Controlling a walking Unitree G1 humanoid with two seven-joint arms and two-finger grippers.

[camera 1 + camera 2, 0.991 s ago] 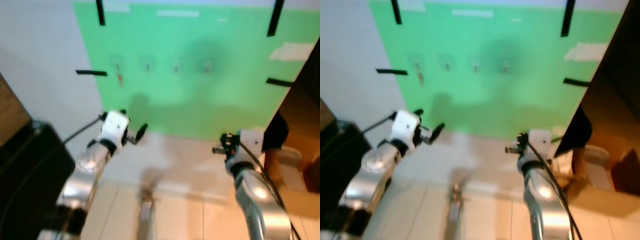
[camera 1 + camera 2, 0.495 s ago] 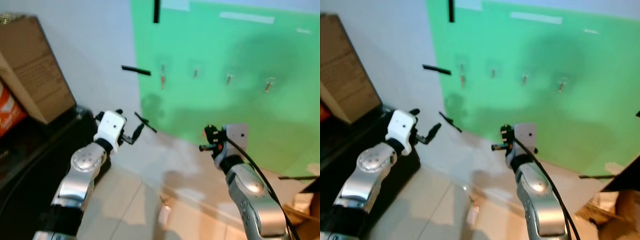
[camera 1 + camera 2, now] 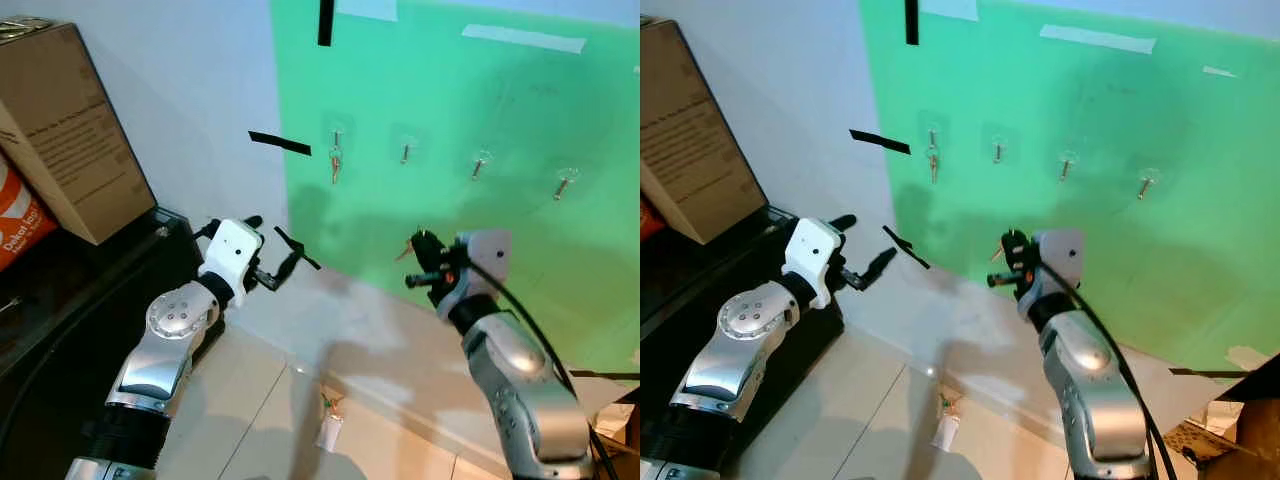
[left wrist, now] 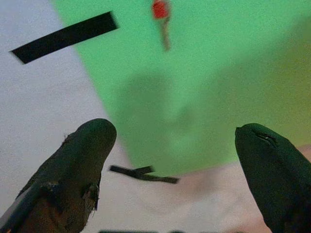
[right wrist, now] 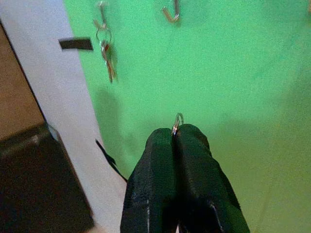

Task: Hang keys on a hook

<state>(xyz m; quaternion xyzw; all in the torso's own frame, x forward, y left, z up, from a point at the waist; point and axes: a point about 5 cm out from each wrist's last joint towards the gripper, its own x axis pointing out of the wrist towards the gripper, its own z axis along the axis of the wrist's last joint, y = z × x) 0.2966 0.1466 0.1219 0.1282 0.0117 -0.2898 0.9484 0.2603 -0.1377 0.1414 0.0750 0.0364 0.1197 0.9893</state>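
As the head camera has swung left and steadied over the last second, the green panel (image 3: pixel 480 120) now shows sharply, with its row of four hooks well above both arms. The right pincer (image 5: pixel 176 133) has its fingers pressed together on a small metal key ring (image 5: pixel 178 119), whose loop pokes out between the tips; in the left eye view it sits raised before the lower part of the panel (image 3: pixel 425 262). The leftmost hook (image 3: pixel 337 135) already carries a set of keys (image 3: pixel 334 165), while the next hook (image 3: pixel 405 152) looks free, a likely target. The left pincer (image 4: pixel 175 160) hangs spread apart, empty, near the panel's left edge. A small tag-like object (image 3: pixel 328 428) lies on the floor.
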